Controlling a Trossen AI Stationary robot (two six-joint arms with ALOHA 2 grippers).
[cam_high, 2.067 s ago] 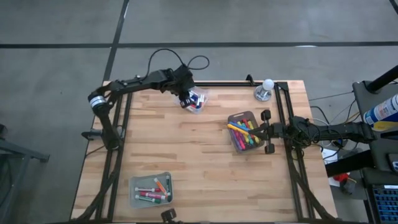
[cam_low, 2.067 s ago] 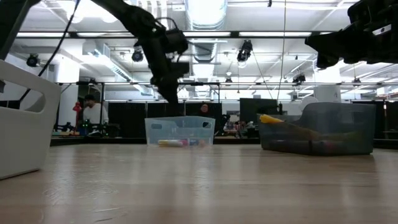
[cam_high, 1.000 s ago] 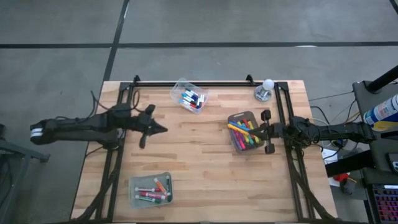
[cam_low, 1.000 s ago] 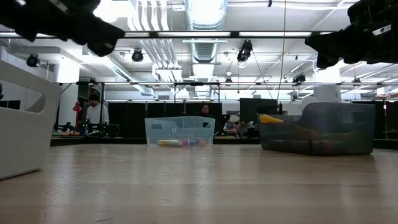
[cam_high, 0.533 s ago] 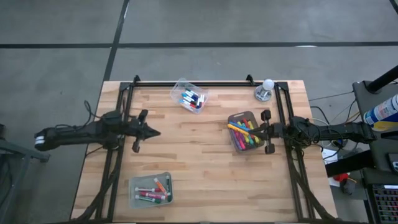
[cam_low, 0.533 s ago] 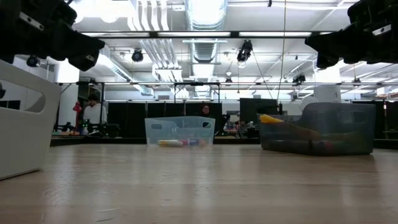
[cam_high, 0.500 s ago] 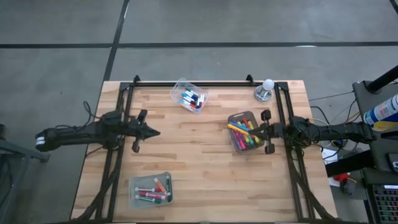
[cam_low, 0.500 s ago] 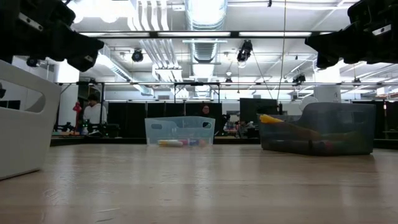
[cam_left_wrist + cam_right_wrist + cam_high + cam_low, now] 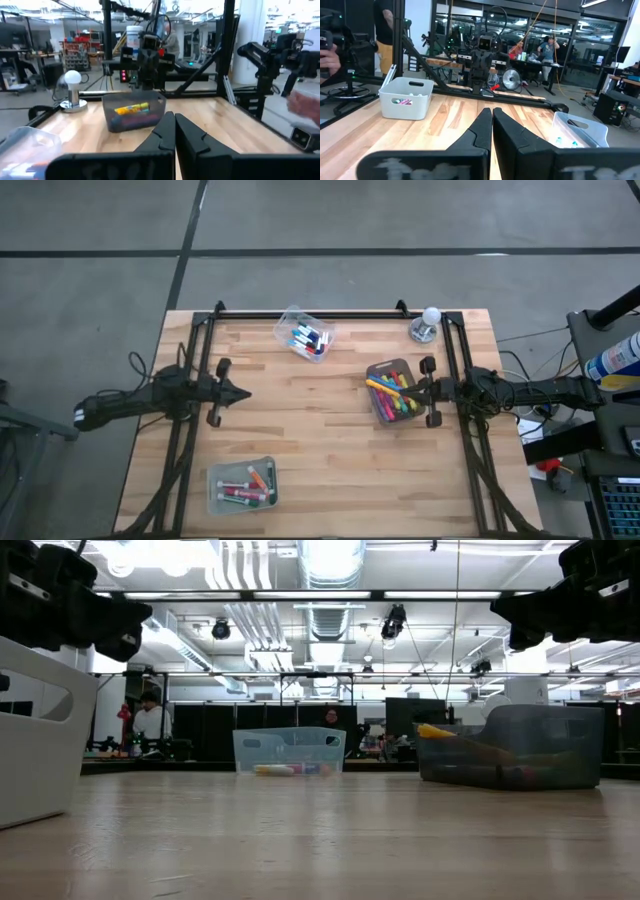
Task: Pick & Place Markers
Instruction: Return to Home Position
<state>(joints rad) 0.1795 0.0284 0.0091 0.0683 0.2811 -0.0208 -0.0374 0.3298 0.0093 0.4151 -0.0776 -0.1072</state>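
Markers lie in three bins on the wooden table: a clear bin [image 9: 306, 336] at the far side, a dark grey bin [image 9: 391, 392] right of centre, and a pale bin [image 9: 242, 485] at the near left. My left gripper [image 9: 244, 392] is shut and empty. It points level toward the table's right, above the left part of the table. My right gripper [image 9: 414, 389] is shut and empty too, pointing level toward the left above the right part of the dark bin. In the left wrist view the shut fingers [image 9: 174, 125] point at the dark bin [image 9: 134, 111].
A white ball on a metal stand [image 9: 427, 324] sits at the far right corner. Black frame rails [image 9: 190, 430] run along the table's left, right and far edges. Bare wood lies between the bins. A person's hand [image 9: 305, 105] shows beyond the table's edge.
My left gripper has drawn back toward the table's left edge and risen a little, now shut and pointing level. The right arm and the bins have kept still.
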